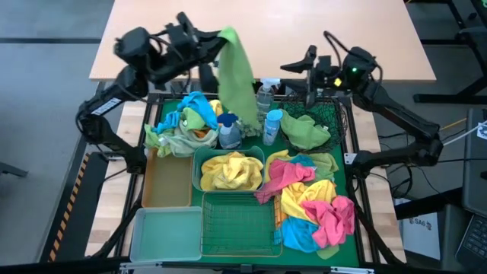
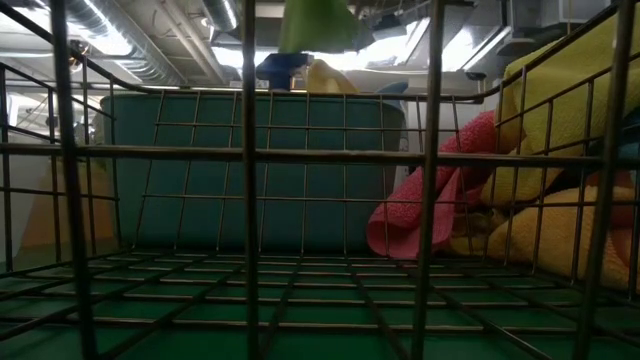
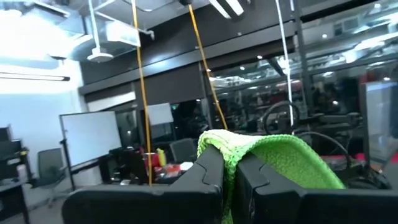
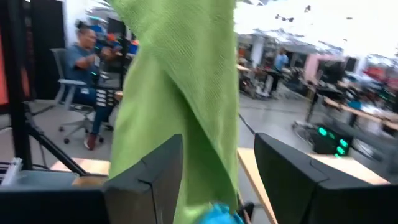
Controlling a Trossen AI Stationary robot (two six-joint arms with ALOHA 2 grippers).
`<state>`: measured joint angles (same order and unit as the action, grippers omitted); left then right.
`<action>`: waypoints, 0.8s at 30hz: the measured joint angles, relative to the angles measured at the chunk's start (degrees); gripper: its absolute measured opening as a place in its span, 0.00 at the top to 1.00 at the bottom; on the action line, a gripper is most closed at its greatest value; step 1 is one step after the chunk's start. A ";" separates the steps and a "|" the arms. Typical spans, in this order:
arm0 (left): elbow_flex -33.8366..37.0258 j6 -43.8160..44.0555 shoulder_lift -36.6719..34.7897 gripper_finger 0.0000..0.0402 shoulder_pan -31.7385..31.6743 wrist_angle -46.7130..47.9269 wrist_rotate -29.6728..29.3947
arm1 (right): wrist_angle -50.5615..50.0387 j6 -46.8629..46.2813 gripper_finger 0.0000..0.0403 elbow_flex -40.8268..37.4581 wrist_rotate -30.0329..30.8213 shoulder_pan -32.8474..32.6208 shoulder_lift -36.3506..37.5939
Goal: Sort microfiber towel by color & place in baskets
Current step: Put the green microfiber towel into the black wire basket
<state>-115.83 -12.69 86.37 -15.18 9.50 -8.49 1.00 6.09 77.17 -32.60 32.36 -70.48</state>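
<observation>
Left fingers [image 1: 219, 38] clamped on green towel [image 1: 237, 76], hanging upper centre. Right fingers [image 1: 308, 62] apart, empty. Yellow towels fill teal tub [image 1: 196, 164]; mixed pile [image 1: 312, 202] lower right remains unsorted.

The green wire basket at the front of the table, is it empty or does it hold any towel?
Empty. In the high view the green wire basket shows only bare mesh, and the low view looks through it unobstructed.

Your low view cuts the hanging green towel [image 2: 312, 24] at its top edge, wire bars of the green basket [image 2: 250, 200] screen the teal tub [image 2: 200, 170]
</observation>
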 joint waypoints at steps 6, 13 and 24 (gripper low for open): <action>0.02 0.00 4.18 1.00 0.00 -3.26 1.00 | 5.95 0.03 0.51 0.00 5.18 -5.34 -3.95; 0.04 0.49 7.75 1.00 0.24 -5.63 6.32 | 10.69 0.07 0.51 0.00 9.41 -9.51 -7.10; 0.04 0.48 8.92 1.00 1.86 -5.88 6.49 | 12.64 0.18 0.64 0.01 12.08 -11.02 -8.24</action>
<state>-115.79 -12.21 95.29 -13.32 3.62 -2.00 13.64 6.27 77.18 -20.51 21.34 -78.72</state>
